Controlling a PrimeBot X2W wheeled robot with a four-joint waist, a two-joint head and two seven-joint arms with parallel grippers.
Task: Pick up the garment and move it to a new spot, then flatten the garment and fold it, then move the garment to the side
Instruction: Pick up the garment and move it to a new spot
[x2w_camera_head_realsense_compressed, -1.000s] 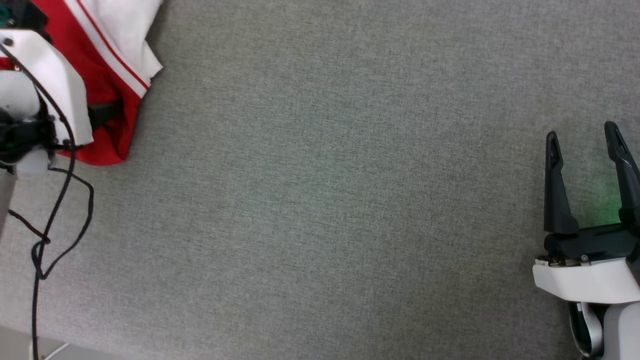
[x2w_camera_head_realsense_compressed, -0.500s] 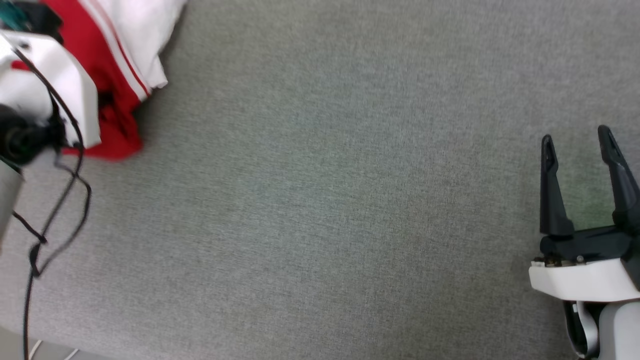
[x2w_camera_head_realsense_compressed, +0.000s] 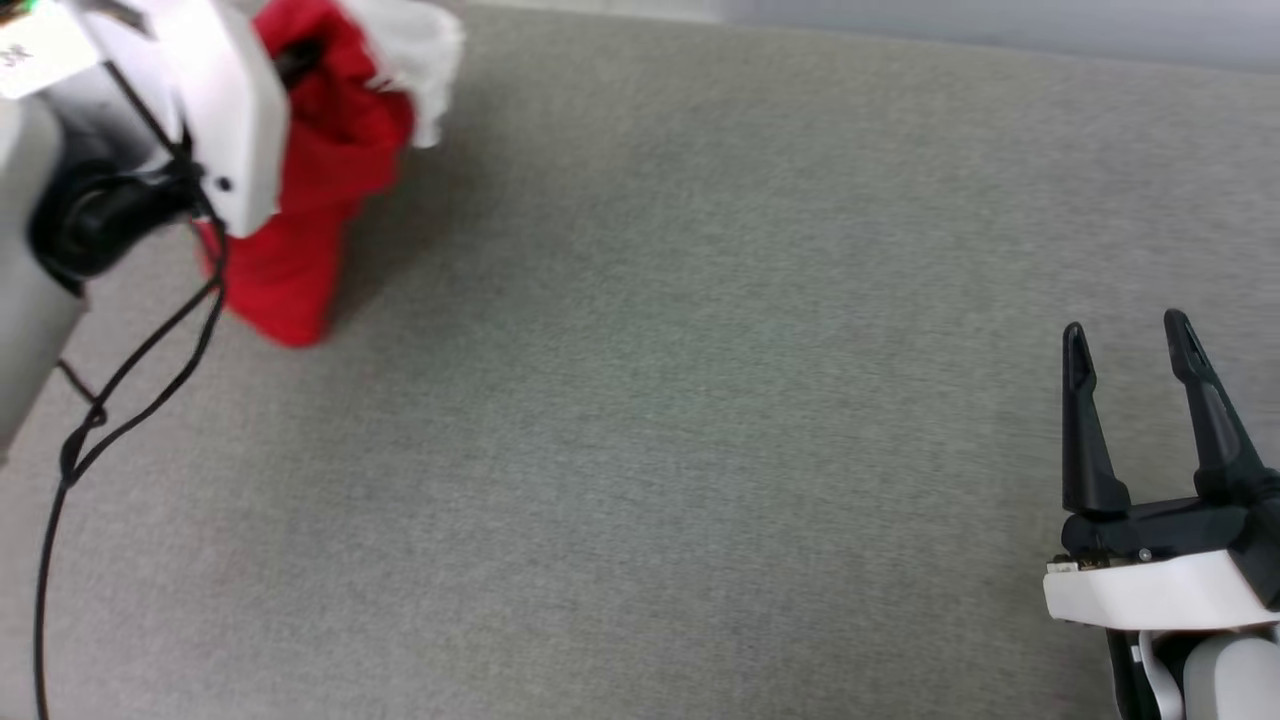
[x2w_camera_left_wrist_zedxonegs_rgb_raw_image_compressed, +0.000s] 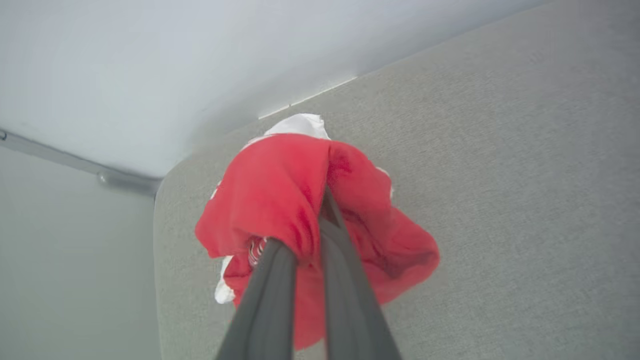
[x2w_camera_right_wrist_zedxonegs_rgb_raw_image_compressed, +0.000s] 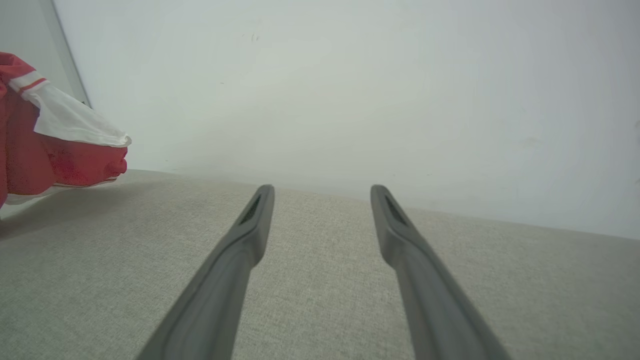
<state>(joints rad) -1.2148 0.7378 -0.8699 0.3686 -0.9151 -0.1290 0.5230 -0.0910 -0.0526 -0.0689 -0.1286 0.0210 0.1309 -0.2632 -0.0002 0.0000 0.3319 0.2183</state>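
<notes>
The garment is a scrunched red bundle with a bit of white sleeve poking out the top. It hangs over the far left corner of the grey fabric surface. The left gripper has its two fingers pinched nearly together on a fold of the red cloth, so the pick-up looks done. Whether the lowest fold is clear of the surface is hard to call.

Everything else looks undone: no new spot reached, and nothing flattened, folded or set aside. The right gripper sits near the right edge with its fingers spread wide and nothing between them, well apart from the shirt.

The views differ a fair bit:
- **Head view:** the white wrist housing and a black cable cover the actual pinch.
- **Left wrist view:** shows the pinch plainly, with the fingers buried in red fabric and the rounded corner of the surface behind.
- **Right wrist view:** catches the garment from the side, with the striped sleeve trim and a shadow under the bundle, in front of a pale wall.

No lettering shows anywhere.
</notes>
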